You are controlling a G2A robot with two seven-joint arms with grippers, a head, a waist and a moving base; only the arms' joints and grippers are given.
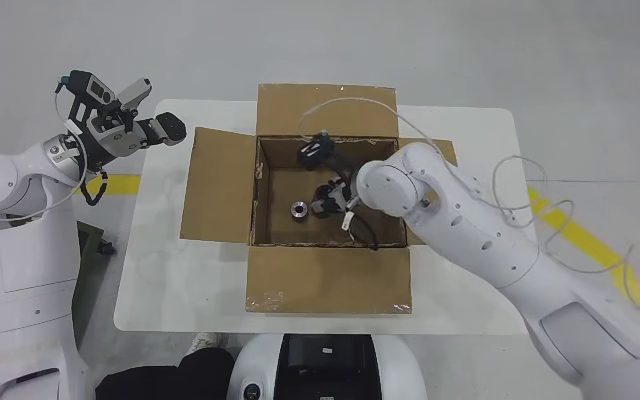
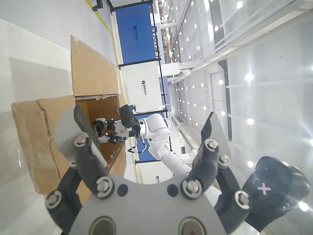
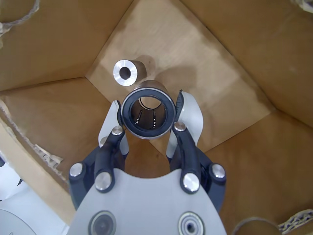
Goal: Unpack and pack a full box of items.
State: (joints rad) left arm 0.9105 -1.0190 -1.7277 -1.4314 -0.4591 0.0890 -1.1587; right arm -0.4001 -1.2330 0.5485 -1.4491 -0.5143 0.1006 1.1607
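Right tool (image 3: 149,101) pinches black-rimmed steel cylinder (image 3: 148,92) inside brown cardboard box (image 1: 220,185); smooth round wall may slip out. Left tool (image 1: 166,128) spread.

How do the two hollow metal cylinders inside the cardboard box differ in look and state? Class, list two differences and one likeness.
The bearing has a black end ring and a wide bore lined with rows of small balls; the sleeve is bare silver and thick-walled, with a narrow plain bore. The bearing is clamped in the right hand; the sleeve stands free on the box floor. Both are hollow metal cylinders with bores facing the wrist camera.
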